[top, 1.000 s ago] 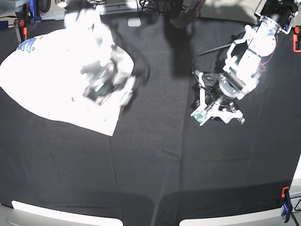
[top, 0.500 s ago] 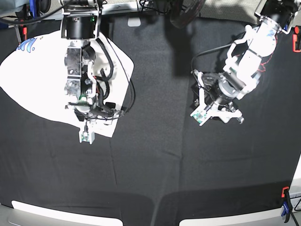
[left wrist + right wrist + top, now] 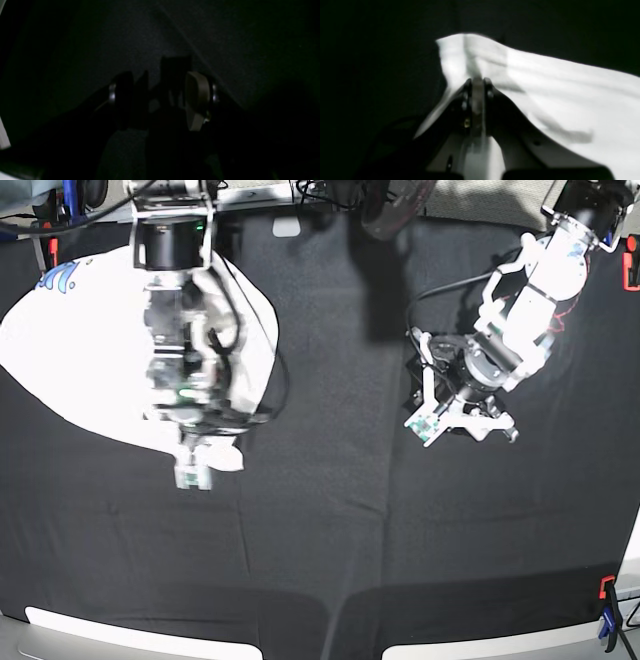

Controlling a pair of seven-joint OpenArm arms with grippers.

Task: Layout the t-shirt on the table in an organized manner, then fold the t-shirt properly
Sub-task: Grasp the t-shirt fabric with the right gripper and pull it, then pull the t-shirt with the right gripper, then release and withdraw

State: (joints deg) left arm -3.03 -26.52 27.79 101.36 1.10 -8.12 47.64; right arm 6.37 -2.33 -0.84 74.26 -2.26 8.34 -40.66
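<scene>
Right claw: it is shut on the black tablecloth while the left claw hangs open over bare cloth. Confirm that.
Wrong in one respect: the right claw is shut on a corner of the white t-shirt, not the black tablecloth, as the right wrist view shows. The left claw does hang open over bare cloth.

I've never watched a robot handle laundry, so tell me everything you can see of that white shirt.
The t-shirt is white cloth, spread loosely and rumpled on the far side of the black table. Blue lettering peeks out at its far edge. Its near corner is pinched in the right pincer, whose jaws are shut on the cloth, which rises in a soft ridge beyond them. The arm above hides part of it.
</scene>
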